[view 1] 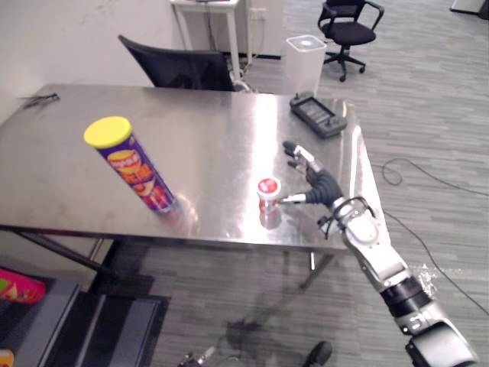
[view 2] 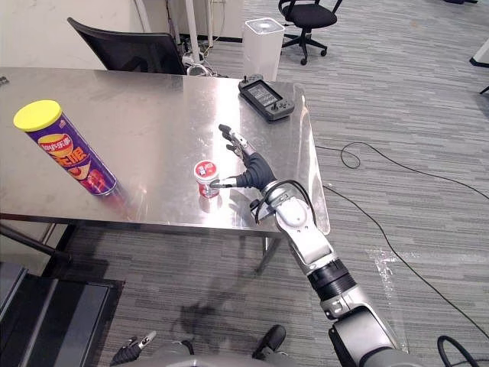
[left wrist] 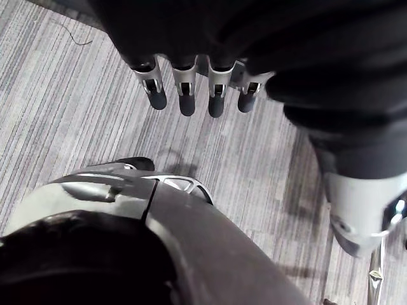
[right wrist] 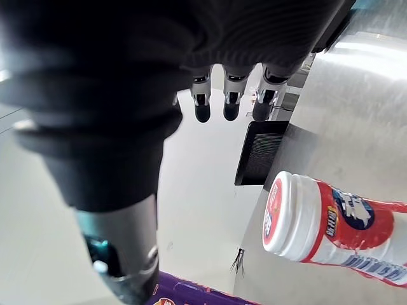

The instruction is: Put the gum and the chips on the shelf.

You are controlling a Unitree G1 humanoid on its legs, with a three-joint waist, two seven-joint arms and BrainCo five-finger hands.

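A small white gum bottle [view 1: 268, 199] with a red lid stands near the front edge of the steel table [view 1: 214, 130]. My right hand [view 1: 319, 186] is just to its right, open, fingers straight and spread above the tabletop. The thumb [view 1: 293, 200] points at the bottle's side; I cannot tell whether it touches. In the right wrist view the bottle [right wrist: 331, 222] lies past the fingers [right wrist: 229, 105], none of them around it. The purple chips can [view 1: 136, 168] with a yellow lid stands on the table's left part. My left hand [left wrist: 191, 57] hangs open over the floor.
A black handheld console [view 1: 318, 115] lies at the table's far right corner. A black office chair [view 1: 183, 69] stands behind the table, a white bin [view 1: 304, 61] and another chair [view 1: 348, 30] farther back. A dark shelf [view 1: 84, 321] with colourful packets sits low at the left.
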